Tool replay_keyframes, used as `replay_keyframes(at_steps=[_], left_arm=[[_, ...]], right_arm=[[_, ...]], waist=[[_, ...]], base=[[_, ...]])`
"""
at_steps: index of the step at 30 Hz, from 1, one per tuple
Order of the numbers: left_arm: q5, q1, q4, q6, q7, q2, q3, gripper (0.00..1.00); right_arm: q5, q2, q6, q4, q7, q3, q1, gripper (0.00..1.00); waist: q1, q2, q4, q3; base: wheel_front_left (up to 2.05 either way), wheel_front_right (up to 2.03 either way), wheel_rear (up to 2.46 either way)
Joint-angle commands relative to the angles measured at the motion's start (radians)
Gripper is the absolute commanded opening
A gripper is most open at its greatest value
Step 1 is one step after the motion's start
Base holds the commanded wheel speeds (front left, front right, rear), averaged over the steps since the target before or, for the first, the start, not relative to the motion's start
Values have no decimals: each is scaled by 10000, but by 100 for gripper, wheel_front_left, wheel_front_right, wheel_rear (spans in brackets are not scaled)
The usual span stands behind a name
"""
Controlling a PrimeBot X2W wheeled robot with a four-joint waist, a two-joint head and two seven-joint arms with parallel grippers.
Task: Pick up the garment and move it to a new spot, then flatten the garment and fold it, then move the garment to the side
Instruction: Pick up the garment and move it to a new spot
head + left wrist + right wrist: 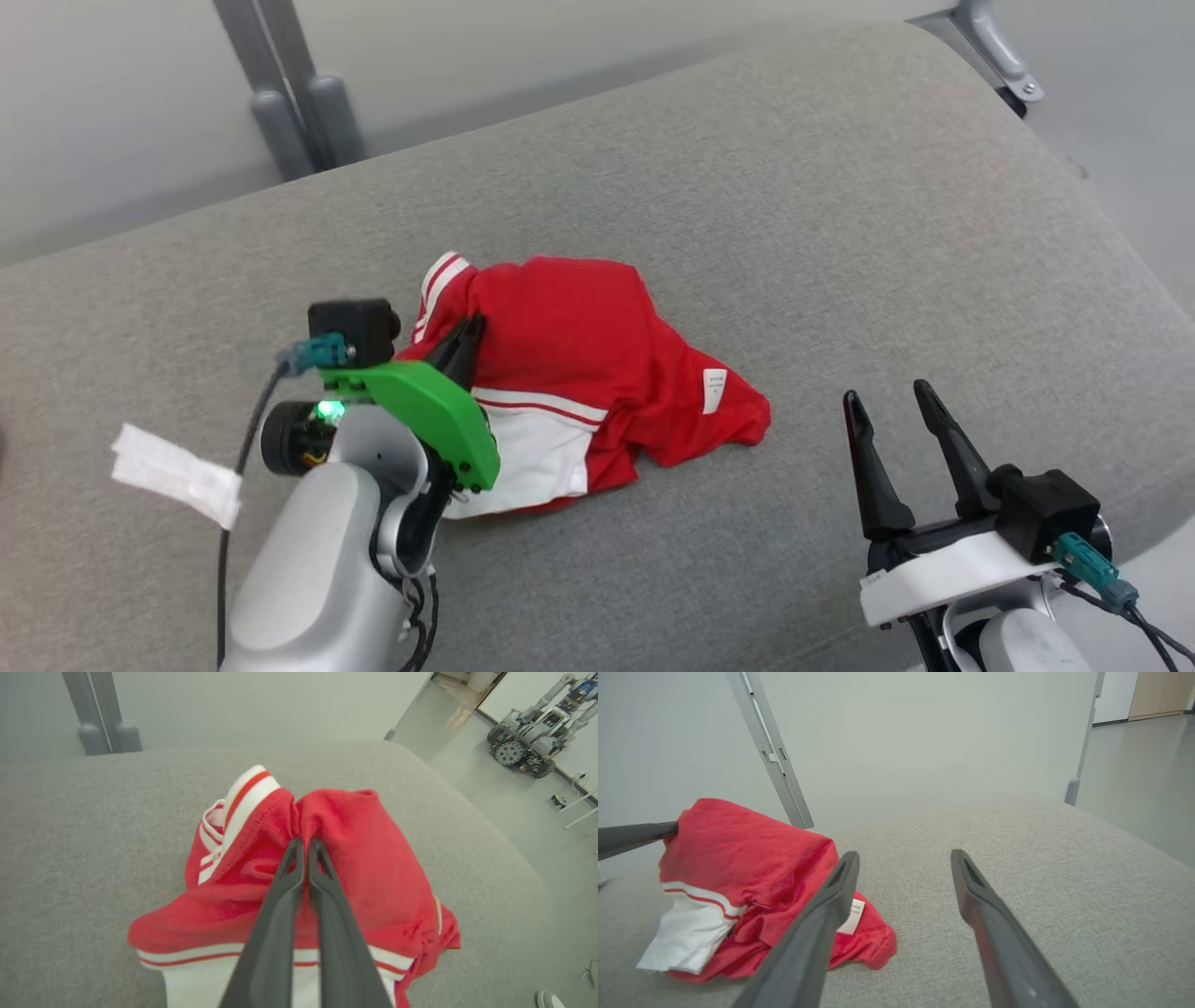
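Nearest the robot, the right gripper (887, 392) hovers over bare grey cushion (840, 233), its two fingers spread wide and holding nothing. To its left, the left gripper (464, 341) has its fingers pressed together on a pinch of red cloth near the top of the garment (579, 355). The cloth puckers around the tips and rises like a tent.

The garment, red with white striped trim, lies crumpled near the middle of the cushion. Its long axis runs from a striped band at the far left to a corner bearing a white label (713, 389) at the near right. That corner lies on the cushion, closer to the right gripper yet well apart from it. So the lift likely falls to the left arm. Beyond the far edge stand grey metal posts (299, 103).
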Motion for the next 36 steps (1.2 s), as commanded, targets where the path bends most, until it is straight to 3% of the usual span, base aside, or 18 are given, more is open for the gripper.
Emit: replay_keyframes(at_steps=[1,2,3,4,5,10,15,19,23,28,30,32,36], left_arm=[[296,-31,570,6,-652,11,-100,0],[258,-16,1116,118,-1206,-4,-134,0],[283,6,1476,168,-1687,-18,-187,28],[416,25,1853,210,-2270,-33,-328,80],[461,92,2101,320,-2710,-49,-398,100],[580,864,2034,891,-4728,-51,-619,100],[1428,3011,-565,1593,-4858,-35,542,100],[2307,4922,-2649,1667,-4855,-58,1512,100],[2516,6265,-3459,1751,-4857,-55,2231,100],[2480,7044,-3722,1598,-4857,-59,2794,100],[2038,7257,-3633,1263,-4856,-61,2837,100],[2257,7319,-3522,909,-4859,-57,2889,100],[2194,7321,-3415,673,-4860,-57,3050,100]], right_arm=[[19,30,1,7,-31,24,-122,100],[4,34,1,28,-31,41,-103,100],[-18,39,1,40,-31,51,-75,100],[-65,43,1,42,-31,44,-17,100],[-98,42,1,38,-31,-1,31,100],[-390,-173,1,-218,-31,-310,395,100],[-719,-549,1,-566,-31,-712,897,100],[-842,-777,1,-763,-31,-1250,1399,100],[-900,-800,1,-745,-29,-1812,1873,100],[-818,-563,1,-404,-31,-2508,2234,100],[-842,-482,1,-210,-31,-2695,2350,100],[-902,-407,1,7,-31,-2783,2407,100],[-948,-282,1,169,-31,-2863,2416,100]], waist=[[0,0,-726,506],[0,0,-750,489],[0,0,-755,455],[0,0,-734,397],[0,0,-693,324],[0,0,-235,-217],[0,0,468,-898],[0,0,1166,-1320],[0,0,1808,-1553],[0,0,2386,-1831],[0,0,2558,-1910],[0,0,2683,-1939],[0,0,2843,-1955]], base=[[0,0,0],[0,0,0],[0,0,0],[0,0,0],[0,0,0],[0,0,0],[0,0,0],[0,0,0],[0,0,0],[0,0,0],[0,0,0],[0,0,0],[0,0,0]])
